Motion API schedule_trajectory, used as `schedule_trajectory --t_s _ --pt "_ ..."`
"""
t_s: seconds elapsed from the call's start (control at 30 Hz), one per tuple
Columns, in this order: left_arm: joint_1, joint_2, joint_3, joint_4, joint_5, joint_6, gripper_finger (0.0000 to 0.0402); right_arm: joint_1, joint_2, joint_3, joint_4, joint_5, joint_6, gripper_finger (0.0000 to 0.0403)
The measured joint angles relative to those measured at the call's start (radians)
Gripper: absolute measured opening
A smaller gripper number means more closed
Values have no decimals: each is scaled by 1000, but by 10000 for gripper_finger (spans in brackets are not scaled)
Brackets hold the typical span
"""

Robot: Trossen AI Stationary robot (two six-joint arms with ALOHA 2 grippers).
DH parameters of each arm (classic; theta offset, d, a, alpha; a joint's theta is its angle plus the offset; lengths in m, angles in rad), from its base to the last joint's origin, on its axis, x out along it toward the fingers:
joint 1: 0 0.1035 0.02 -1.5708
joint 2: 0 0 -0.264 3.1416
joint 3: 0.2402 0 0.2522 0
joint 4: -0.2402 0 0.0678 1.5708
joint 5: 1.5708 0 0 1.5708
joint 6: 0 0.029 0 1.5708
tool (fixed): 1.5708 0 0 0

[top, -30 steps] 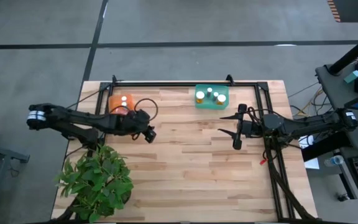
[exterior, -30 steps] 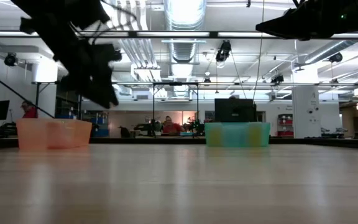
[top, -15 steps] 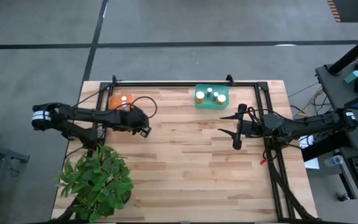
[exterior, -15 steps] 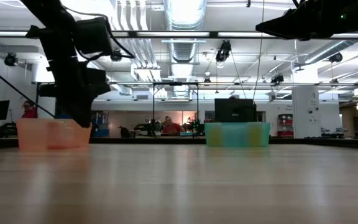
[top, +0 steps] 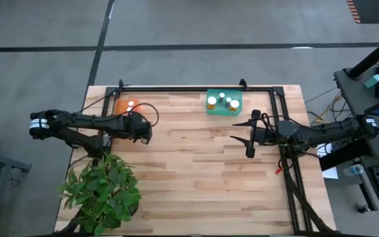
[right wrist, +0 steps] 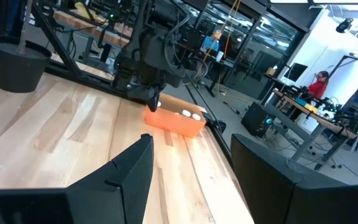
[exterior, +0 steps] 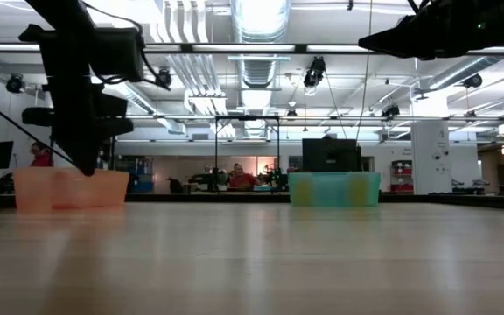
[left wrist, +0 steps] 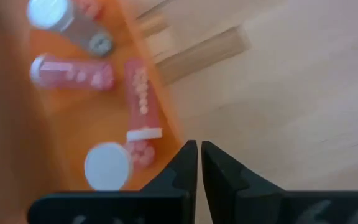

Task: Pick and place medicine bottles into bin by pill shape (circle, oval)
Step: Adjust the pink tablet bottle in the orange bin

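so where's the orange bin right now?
High view: the orange bin sits at the table's far-left corner, partly under the left end effector, left of the green bin.

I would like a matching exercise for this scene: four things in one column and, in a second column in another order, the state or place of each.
1. left gripper
2. right gripper
3. orange bin
4. green bin

a. open, empty, above the table's right side
b. near the back edge, in the middle
c. shut, empty, beside the orange bin
d. near the back left corner

Pairs: 1-c, 2-a, 3-d, 4-b
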Motion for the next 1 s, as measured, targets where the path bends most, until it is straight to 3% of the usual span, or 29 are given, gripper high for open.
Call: schedule_trajectory --t_s 0.27,0.47,0.67,0.83,1.0 --pt "0 -4 6 -28 4 -15 5 0 1 0 0 0 1 203" --pt "0 -13 115 -3 -5 61 5 0 1 0 1 1 2 203" --pt "20 -13 253 -101 -163 66 5 0 1 0 -8 24 -4 203" --pt "123 -13 297 -208 -187 40 5 0 1 0 -20 25 -15 203" --pt "256 -11 271 -214 -179 11 5 -10 -1 0 -32 34 -24 203"
